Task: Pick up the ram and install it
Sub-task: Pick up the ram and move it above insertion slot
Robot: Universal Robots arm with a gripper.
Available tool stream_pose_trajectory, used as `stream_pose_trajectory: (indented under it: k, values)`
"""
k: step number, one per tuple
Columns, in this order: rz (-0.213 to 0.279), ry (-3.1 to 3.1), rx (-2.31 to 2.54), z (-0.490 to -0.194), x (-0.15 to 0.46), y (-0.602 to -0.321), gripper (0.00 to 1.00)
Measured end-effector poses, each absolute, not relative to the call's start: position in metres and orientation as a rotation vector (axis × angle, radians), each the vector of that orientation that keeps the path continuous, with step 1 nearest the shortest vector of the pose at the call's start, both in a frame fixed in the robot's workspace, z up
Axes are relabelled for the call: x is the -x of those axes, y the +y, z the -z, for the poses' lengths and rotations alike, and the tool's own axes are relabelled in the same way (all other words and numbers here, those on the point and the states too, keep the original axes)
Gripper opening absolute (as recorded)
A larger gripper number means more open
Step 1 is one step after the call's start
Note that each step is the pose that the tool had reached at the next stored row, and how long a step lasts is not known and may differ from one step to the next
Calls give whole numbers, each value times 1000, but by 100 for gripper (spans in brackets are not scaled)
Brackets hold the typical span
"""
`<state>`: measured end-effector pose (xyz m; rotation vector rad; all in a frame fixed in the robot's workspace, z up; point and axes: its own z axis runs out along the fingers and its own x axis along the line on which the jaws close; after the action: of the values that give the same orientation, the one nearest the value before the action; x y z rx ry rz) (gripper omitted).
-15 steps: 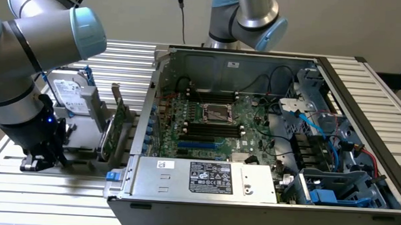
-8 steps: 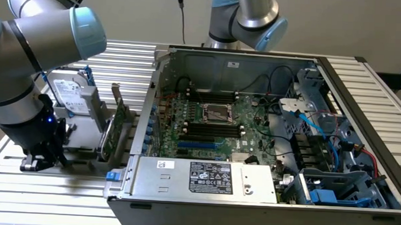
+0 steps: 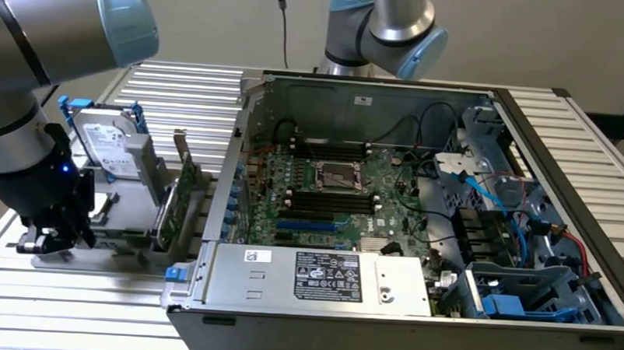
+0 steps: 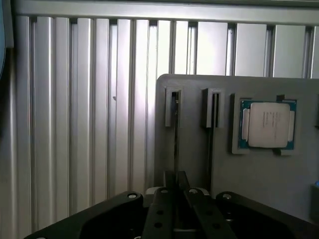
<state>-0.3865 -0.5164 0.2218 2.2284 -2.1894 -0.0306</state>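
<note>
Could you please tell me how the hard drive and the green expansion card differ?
The hard drive is a thick silver box with a white label and blue clips; the expansion card is a thin green board. The hard drive shows its broad face, the expansion card nearly its edge. The expansion card stands nearer the computer case than the hard drive. Both stand on edge in the holder.

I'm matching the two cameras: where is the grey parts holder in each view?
Exterior view: grey holder at the exterior view's left, beside the computer case.
Wrist view: grey holder just beyond the gripper, carrying a processor.
Shared landmark: the ribbed metal table under it.
</note>
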Motion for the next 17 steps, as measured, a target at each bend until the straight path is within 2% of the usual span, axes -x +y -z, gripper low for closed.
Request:
stream_pose_trajectory:
  k: [10, 17]
  values:
    - [32, -2189, -2228, -268, 383, -516, 14]
    - [40, -2185, -2224, -299, 358, -516, 14]
